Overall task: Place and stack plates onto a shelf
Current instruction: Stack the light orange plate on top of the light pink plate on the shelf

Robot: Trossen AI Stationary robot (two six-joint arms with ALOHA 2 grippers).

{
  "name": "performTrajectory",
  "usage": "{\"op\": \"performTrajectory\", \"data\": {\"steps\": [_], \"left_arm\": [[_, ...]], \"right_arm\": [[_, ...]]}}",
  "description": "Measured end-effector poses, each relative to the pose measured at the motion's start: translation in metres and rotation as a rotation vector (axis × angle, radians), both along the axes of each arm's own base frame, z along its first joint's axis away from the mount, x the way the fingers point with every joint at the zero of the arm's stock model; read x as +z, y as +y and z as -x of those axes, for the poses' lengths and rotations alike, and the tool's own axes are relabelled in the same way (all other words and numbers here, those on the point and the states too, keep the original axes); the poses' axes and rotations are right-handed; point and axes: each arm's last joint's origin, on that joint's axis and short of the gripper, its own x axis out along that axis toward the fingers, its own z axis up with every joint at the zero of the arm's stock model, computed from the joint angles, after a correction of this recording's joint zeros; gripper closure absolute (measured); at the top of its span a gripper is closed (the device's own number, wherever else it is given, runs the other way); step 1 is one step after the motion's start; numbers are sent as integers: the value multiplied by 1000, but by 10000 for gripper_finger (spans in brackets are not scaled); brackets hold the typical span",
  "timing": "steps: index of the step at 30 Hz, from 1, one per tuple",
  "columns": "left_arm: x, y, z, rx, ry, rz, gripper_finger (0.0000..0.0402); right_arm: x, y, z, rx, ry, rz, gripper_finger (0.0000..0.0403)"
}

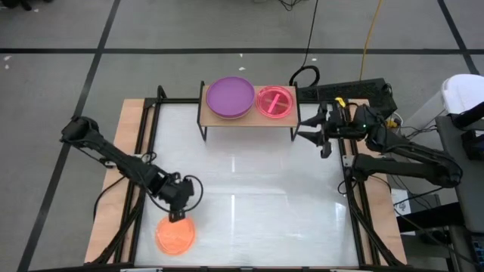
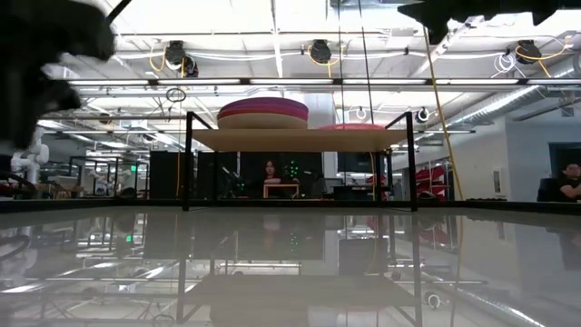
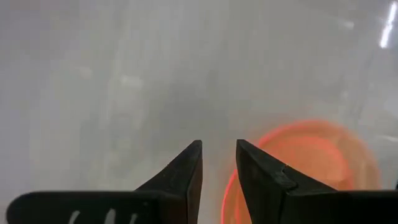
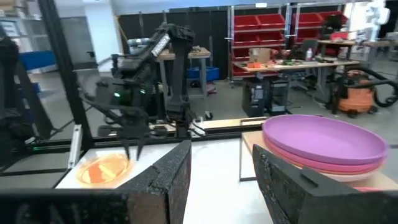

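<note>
An orange plate (image 1: 175, 234) lies flat on the white tabletop near its near-left corner. My left gripper (image 1: 178, 213) points down over that plate's far rim. In the left wrist view it (image 3: 219, 168) is open by a narrow gap, with the orange plate (image 3: 305, 168) beside one finger. The shelf (image 1: 249, 117) stands at the far edge. It carries a stack topped by a purple plate (image 1: 230, 97) and, to its right, a pink plate (image 1: 276, 102). My right gripper (image 1: 308, 130) hovers open and empty just right of the shelf. My left gripper comes from above, pointing down, at the orange plate's rim (image 3: 229, 190), which shows in the gap between the fingers. The plate lies flat on the table. I cannot tell whether the fingers touch the rim.
The right wrist view shows the purple plate (image 4: 323, 140) on pink and beige plates, and the left arm (image 4: 134, 99) over the orange plate (image 4: 102, 168). Black frame rails (image 1: 355, 204) run along the table's sides. The wide middle of the tabletop (image 1: 257, 196) is bare.
</note>
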Motion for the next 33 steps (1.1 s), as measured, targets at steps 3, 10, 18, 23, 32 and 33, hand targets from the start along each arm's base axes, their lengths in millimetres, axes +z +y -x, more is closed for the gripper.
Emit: {"op": "performTrajectory", "data": {"steps": [3,10,18,23,32,33], "left_arm": [[-16,-6,8,8,35,84,298],[-46,-13,22,14,46,210,298],[-63,-9,32,28,79,195,298],[-68,-7,34,35,65,211,305],[-67,-8,32,14,64,242,394],[-67,-7,31,16,58,246,395]], "right_arm": [[-4,0,-2,6,-2,3,248],[-6,-2,-6,5,-9,6,248],[-7,-3,-8,5,-5,2,248],[-7,-3,-8,5,0,0,248],[-7,-3,-9,4,0,1,248],[-7,-3,-9,4,0,2,248]]}}
